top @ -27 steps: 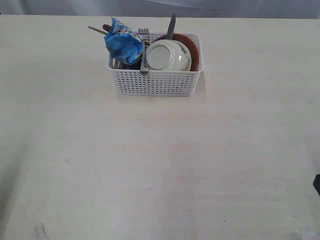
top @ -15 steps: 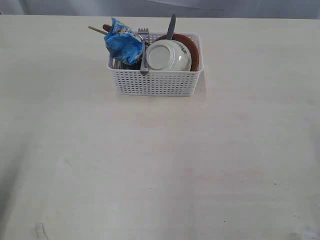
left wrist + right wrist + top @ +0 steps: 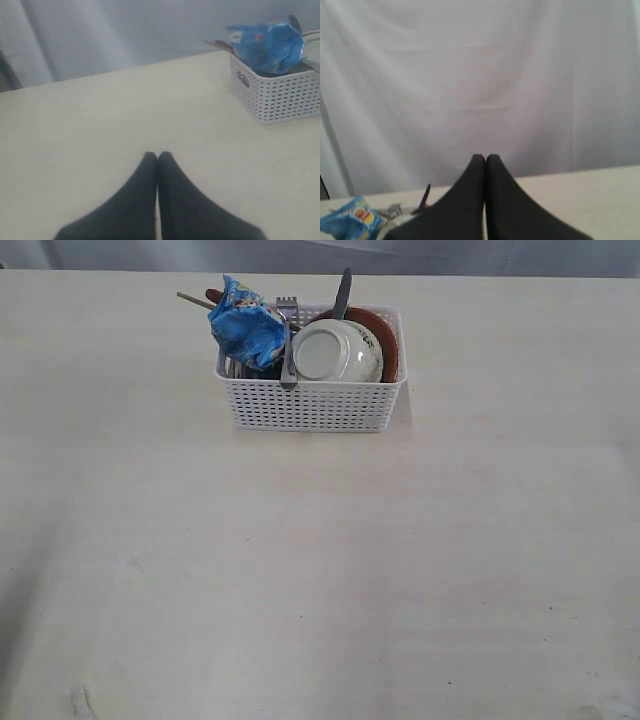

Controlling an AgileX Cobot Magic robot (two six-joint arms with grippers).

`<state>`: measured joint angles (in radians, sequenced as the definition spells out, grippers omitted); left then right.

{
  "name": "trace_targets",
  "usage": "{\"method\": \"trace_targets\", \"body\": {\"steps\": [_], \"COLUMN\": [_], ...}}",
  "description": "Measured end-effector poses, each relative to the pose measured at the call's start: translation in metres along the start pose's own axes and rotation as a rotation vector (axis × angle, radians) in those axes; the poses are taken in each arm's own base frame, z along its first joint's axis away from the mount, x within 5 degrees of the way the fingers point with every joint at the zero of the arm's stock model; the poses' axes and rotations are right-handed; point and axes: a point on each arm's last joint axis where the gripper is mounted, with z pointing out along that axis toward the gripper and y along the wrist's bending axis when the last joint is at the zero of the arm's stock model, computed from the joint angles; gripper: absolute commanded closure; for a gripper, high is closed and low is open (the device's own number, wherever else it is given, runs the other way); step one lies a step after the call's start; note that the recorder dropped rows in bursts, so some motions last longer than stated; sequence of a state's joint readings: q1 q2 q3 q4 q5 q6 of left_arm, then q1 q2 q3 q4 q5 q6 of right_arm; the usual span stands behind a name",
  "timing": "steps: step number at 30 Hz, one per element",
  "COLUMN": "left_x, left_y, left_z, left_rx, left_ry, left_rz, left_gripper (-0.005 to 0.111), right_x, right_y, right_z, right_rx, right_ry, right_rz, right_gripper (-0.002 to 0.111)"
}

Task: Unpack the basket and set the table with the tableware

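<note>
The white perforated basket (image 3: 312,405) stands at the back middle of the cream table (image 3: 320,570). Inside it lean a pale bowl (image 3: 337,352) on its side, a brown plate (image 3: 386,338) behind the bowl, a steel fork (image 3: 288,340), a knife (image 3: 343,292) sticking up, and chopstick ends (image 3: 192,299) at the back left. Neither arm shows in the exterior view. My left gripper (image 3: 157,156) is shut and empty above bare table, with the basket (image 3: 280,95) well off to one side. My right gripper (image 3: 485,159) is shut and empty, raised and facing the curtain.
A crumpled blue crisp bag (image 3: 245,328) fills the basket's left half; it also shows in the left wrist view (image 3: 267,46) and the right wrist view (image 3: 352,218). A grey curtain (image 3: 480,75) hangs behind the table's far edge.
A dark bit of the right arm at the exterior view's right edge has left the frame. The basket and its contents have not moved.
</note>
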<state>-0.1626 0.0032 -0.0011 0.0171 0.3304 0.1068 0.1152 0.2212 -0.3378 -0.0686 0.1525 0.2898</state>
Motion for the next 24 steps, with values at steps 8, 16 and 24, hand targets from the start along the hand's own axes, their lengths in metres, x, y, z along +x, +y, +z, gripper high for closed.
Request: {"method": "trace_targets", "body": {"steps": [8,16,24], "left_x": [0.0,0.0,0.0], "left_y": [0.0,0.0,0.0], "left_z": [0.0,0.0,0.0], "left_rx": [0.0,0.0,0.0], "left_ry": [0.0,0.0,0.0], "left_rz": [0.0,0.0,0.0], "left_gripper": [0.107,0.107,0.107], "right_x": [-0.001,0.0,0.013], "right_y": [0.001,0.015,0.06], "right_z": [0.075,0.119,0.172], "right_rx": [0.088,0.015,-0.157], "right_ry": [0.396,0.521,0.776], "right_rz": [0.007,0.017,-0.06], "right_gripper": [0.109,0.09,0.026]}}
